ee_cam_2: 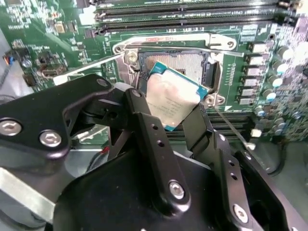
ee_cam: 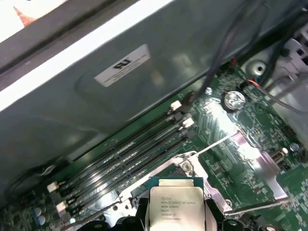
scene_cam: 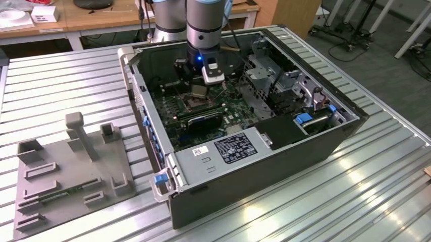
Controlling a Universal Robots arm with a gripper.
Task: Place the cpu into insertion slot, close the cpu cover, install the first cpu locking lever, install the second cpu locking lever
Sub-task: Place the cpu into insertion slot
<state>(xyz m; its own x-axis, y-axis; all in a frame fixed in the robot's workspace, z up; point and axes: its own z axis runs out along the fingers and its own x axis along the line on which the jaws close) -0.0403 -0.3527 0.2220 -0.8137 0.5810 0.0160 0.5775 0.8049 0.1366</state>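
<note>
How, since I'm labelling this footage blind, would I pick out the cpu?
Inside the open black computer case, find the green motherboard. Just over its silver-rimmed insertion slot, the gripper holds the cpu tilted. It is the small pale square chip with a teal edge, unlike the long black memory slots.

support: slatted metal table (scene_cam: 377,191) | on it: open computer case (scene_cam: 269,171); grey fixture plate (scene_cam: 60,176), exterior view's left

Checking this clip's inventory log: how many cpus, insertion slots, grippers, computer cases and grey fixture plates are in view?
cpu: 1
insertion slot: 1
gripper: 1, shut on the cpu
computer case: 1
grey fixture plate: 1
Total: 5
</note>
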